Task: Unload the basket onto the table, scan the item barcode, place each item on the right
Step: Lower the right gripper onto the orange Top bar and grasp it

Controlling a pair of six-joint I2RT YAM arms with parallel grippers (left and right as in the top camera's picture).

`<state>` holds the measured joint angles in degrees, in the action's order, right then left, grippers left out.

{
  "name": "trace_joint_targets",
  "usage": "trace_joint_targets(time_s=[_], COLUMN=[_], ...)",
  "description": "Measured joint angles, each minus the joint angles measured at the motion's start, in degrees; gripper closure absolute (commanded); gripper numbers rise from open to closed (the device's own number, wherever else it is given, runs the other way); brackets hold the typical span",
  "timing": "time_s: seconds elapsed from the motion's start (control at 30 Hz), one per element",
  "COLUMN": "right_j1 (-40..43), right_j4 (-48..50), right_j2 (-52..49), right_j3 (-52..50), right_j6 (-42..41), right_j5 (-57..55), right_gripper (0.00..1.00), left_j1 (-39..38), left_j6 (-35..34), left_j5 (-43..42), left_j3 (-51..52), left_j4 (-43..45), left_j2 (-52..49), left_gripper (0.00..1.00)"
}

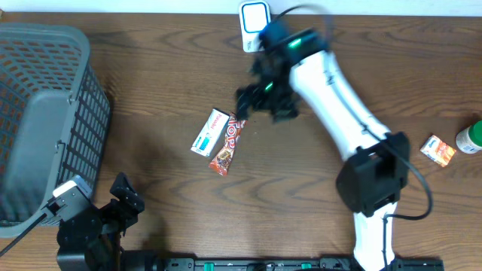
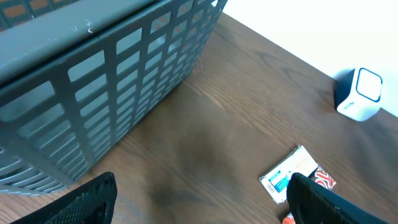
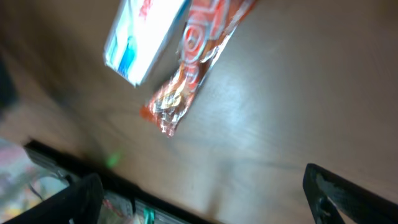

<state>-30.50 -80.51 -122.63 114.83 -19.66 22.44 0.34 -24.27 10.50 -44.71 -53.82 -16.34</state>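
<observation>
Overhead, right jaws: spread wide, pinching nothing, hanging above the desk (image 1: pixel 151 90)
Snack wrapper (image 1: pixel 228 147): flat on desk, just ahead of right jaws, right against white box (image 1: pixel 210 132)
Scanner (image 1: pixel 254 16): off behind right jaws, by far desk edge
Left jaws: spread too, empty, next to grey basket (image 1: pixel 45 113), well apart from wrapper

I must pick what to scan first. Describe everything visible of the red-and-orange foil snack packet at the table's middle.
The long, narrow red-and-orange foil snack packet lies flat and diagonal on the brown wooden table. Its wrapper looks shiny and crinkled, with white markings and a crimped lower end. Its upper part sits against the small white-and-blue box; nothing else touches it.
</observation>
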Motion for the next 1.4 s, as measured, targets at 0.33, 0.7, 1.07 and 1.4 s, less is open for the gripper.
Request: trace_joint_targets(time_s=[0.33,0.7,1.07,1.4], right_j1=[-13.88,-30.32,-31.30,-31.36], right_j4=[5.79,12.15,30.84,35.12], right_j2=[0.00,0.00,0.00,0.00], right_j3=[-12.24,-14.60,-25.73,-25.77], right_j6=[-2.80,-6.75,-4.92,-1.55], right_j5=[-9.68,-34.32,-46.82,-48.87], right_gripper=[0.01,0.01,0.01,0.01], left_j1=[0.00,0.00,0.00,0.00], left_j6=[-0.02,-0.02,-0.04,-0.13], left_j5=[0.00,0.00,-0.02,-0.02], left_j3=[0.00,0.00,0.00,0.00], left_j4=[0.00,0.00,-0.02,-0.02], left_j2=[0.00,0.00,0.00,0.00], left_gripper=[0.12,0.12,0.12,0.12])
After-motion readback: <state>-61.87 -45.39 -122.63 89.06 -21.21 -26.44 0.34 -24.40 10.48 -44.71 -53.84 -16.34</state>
